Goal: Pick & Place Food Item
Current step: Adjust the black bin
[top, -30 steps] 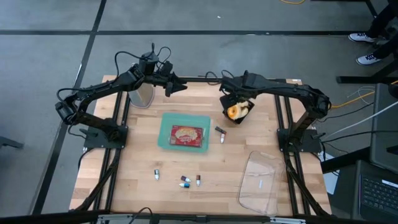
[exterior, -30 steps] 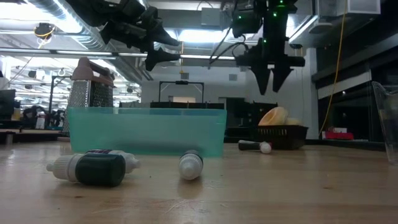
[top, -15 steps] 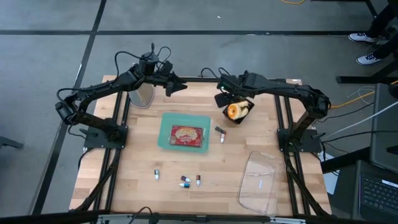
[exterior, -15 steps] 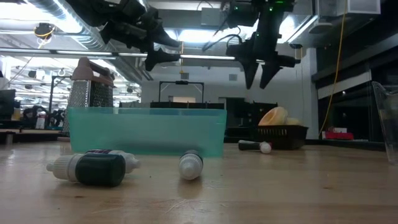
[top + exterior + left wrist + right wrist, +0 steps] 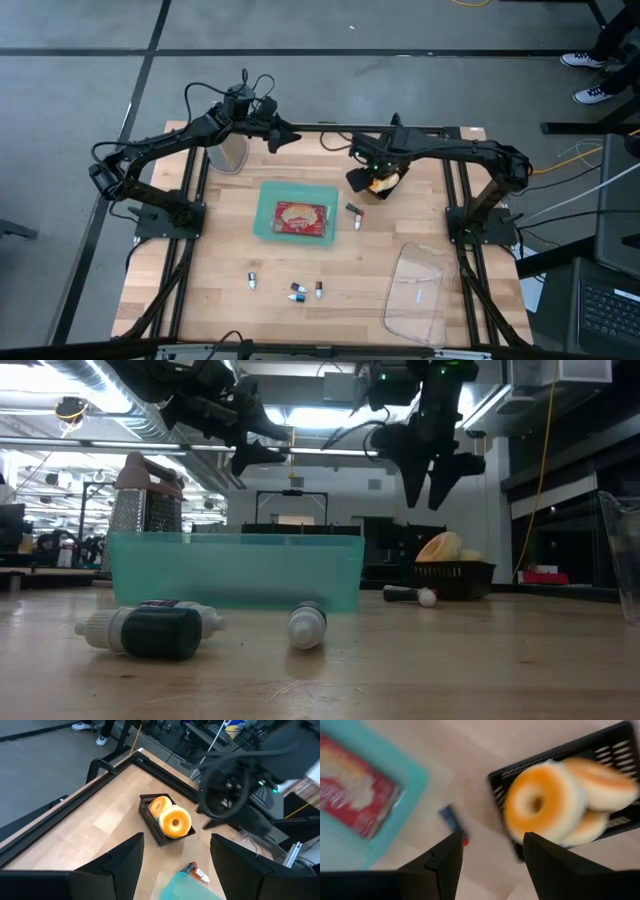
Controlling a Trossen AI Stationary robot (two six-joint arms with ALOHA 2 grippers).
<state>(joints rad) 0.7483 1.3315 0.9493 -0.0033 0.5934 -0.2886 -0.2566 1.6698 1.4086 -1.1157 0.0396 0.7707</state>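
Right pincer (image 5: 357,178) apart, empty, above orange bagels (image 5: 380,182) in black mesh basket (image 5: 150,822); nothing picked yet, your grasp pending.

Tabletop (image 5: 220,260) inventory, places given relative to the teal tray:

- Teal tray (image 5: 268,212): 1, holding 1 red food packet (image 5: 302,218).
- Black basket (image 5: 384,190): 1, beyond the tray's far right corner, holding 3 bagels (image 5: 175,821).
- Metal grater (image 5: 232,152): 1, beyond the tray's far left corner.
- Clear plastic container (image 5: 417,290): 1, to the near right of the tray.
- Small bottles: 6 in all. 2 lie just right of the tray (image 5: 354,210); 4 lie on the near side of the tray (image 5: 252,281), two of these close together (image 5: 298,289).
- Robot arms: 2, each with 1 claw, left (image 5: 284,134) and right (image 5: 358,176).
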